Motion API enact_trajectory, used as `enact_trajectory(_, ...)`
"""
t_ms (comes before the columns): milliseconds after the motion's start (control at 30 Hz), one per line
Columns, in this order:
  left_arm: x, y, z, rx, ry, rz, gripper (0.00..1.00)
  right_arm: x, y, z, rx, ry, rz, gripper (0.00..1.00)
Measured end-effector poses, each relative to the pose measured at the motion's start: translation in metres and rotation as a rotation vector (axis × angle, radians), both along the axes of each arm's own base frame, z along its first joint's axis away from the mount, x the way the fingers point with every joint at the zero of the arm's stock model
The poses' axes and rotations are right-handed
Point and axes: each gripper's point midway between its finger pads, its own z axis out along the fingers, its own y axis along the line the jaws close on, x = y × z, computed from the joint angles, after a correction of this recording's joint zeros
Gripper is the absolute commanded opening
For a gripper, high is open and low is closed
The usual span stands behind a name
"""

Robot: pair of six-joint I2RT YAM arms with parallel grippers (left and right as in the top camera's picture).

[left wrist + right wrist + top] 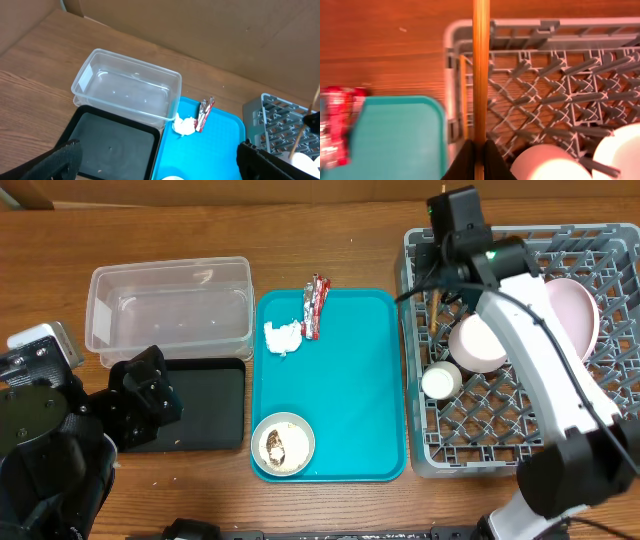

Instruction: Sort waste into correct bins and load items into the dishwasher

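Note:
My right gripper (438, 280) (480, 150) is shut on one wooden chopstick (481, 75) and holds it over the far-left corner of the grey dish rack (420, 455) (545, 27). A second chopstick (464, 95) lies inside the rack by its wall. The rack holds the pink plate (578, 310), the pink bowl (478, 343) and the white cup (440, 381). My left gripper (160, 392) (160, 167) is open and empty above the black tray (200, 405) (110, 145), in front of the clear tub (170, 315) (127, 87).
The teal tray (350, 390) carries the white tissue (282, 337) (184, 125), the red-and-silver wrapper (315, 305) (205, 112) and the grey-rimmed bowl (283, 444) with food scraps in it. A few crumbs lie in the black tray.

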Motion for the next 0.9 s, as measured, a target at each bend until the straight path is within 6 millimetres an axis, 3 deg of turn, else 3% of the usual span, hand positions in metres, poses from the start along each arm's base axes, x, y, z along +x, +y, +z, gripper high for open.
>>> enact_trajectory(200,0.000,0.000,0.000,0.000,0.000,0.000,1.00,-0.002,-0.006,-0.037,-0.039,0.106,0.020,0.04)
enact_trajectory(300,0.000,0.000,0.000,0.000,0.000,0.000,1.00,-0.003,-0.003,-0.039,-0.026,0.118,0.032,0.18)
enact_trajectory(367,0.000,0.000,0.000,0.000,0.000,0.000,1.00,-0.005,-0.001,-0.040,-0.016,0.127,0.037,0.42)
enact_trajectory(600,0.000,0.000,0.000,0.000,0.000,0.000,1.00,-0.021,-0.001,-0.046,-0.014,0.197,0.044,0.47)
enact_trajectory(767,0.000,0.000,0.000,0.000,-0.001,0.000,1.00,-0.028,0.002,-0.023,-0.009,0.203,0.044,0.47)
enact_trajectory(900,0.000,0.000,0.000,0.000,0.000,0.000,1.00,-0.034,0.016,0.033,0.052,0.093,0.077,0.50)
